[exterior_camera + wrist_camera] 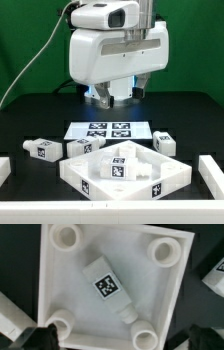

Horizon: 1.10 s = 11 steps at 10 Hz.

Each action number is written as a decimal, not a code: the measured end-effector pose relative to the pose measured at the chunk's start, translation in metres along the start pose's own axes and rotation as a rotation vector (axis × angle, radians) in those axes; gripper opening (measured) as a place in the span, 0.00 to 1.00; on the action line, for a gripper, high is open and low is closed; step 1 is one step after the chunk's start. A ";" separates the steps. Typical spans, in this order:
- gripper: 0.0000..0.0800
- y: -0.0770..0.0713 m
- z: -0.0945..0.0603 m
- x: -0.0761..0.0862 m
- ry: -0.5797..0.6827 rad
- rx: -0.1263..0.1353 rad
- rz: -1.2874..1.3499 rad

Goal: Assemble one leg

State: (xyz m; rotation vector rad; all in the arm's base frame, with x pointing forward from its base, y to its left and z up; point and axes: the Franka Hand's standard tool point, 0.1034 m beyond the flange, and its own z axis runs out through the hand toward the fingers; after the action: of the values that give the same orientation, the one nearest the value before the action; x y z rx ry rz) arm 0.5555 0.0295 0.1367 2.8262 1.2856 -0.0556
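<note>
- Exterior view: shows the gripper (pixel 118 94) hanging high over the square panel, in front of the marker board (pixel 108 129) and touching nothing.
- Shows the leg (pixel 122 166) lying on its side inside the panel's raised rim, tag upward. Shows other legs resting on the table, two toward the exterior view's left (pixel 42 148) and one toward its right (pixel 165 142).
- Shows the jaws open, with the fingers half tucked beneath the hand's housing.
- Wrist view: looks straight down into the panel (pixel 70 286), with round sockets (pixel 64 234) at its four corners and the leg (pixel 112 289) lying slantwise between them, touching none.
- Catches both fingertips (pixel 32 336) at the picture's edge, well apart with nothing gripped between them: spread wide, carrying nothing.
- Adds what the exterior view lacks: the leg's slant and the sockets. Lacks what the exterior view gives: the height above the parts and where the spare legs lie.
- Risk, as a judgement: descending without turning the wrist to match the slant, so pinching across a corner and skewing or flicking the leg.
- Also: closing near the end that looks narrower, letting the leg tip in the grasp.
- Also: catching the rim with a finger and shoving the panel, probably loose, off its place.
</note>
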 end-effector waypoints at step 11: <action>0.81 0.011 0.011 0.018 -0.033 0.031 -0.377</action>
State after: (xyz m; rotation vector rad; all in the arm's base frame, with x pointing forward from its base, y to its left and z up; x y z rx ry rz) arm 0.5752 0.0350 0.1255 2.5519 1.8030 -0.1325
